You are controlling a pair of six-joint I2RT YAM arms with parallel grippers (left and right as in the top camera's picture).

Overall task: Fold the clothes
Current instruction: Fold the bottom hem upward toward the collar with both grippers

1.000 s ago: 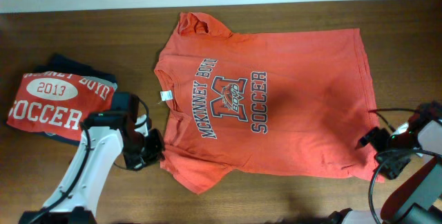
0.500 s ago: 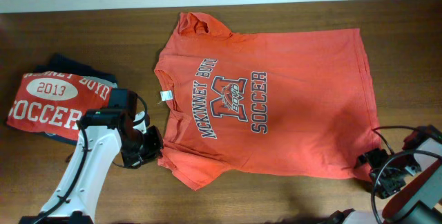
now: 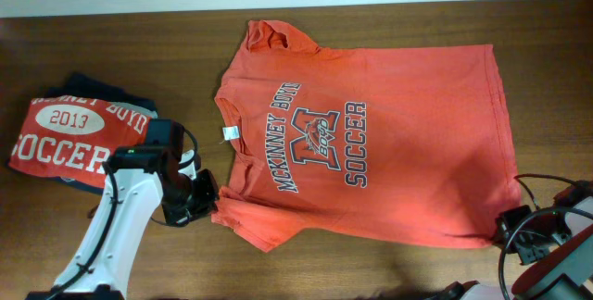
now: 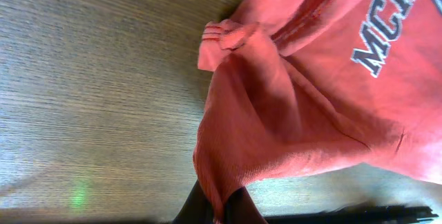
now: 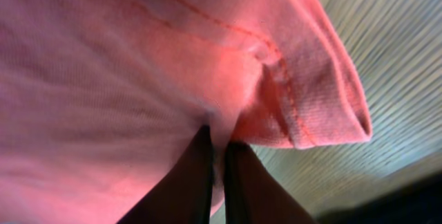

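Shirt [image 3: 371, 152] lies flat, print up, mid table [image 3: 139, 59], collar to the left, hem to the right. Left gripper [image 3: 199, 203] is clamped on the near sleeve [image 3: 255, 221]. Left wrist view shows the cloth bunched and pinched between the jaws. Right gripper [image 3: 508, 229] is closed on the near hem corner [image 5: 331, 106], with cloth between the jaws in the right wrist view.

Risks as I judge them:
- The right pinch sits right at the corner and takes little cloth, so a quick lift could pull it free.
- The left grab is a wad; I can't tell whether it holds one layer or both. One layer would mean the back drags and the fold comes out skewed.
- Uneven arm speed would stretch the near edge or twist the body.
- Far sleeve [image 3: 273, 36] is crumpled, and folding over it would lock the wrinkle in.
- Cable [image 3: 542, 177] loops just beside the right gripper and could snag the hem.

Room:
- The near edge of the table is close to both grippers, so there is little slack to pull toward me.
- The far side has only a narrow strip of wood beyond the shirt.
- Pile [image 3: 79, 138] sits near the left arm, so swinging left is tight.
- There is open wood between the pile and the collar, and at far left.
- The hem runs near the right frame edge.
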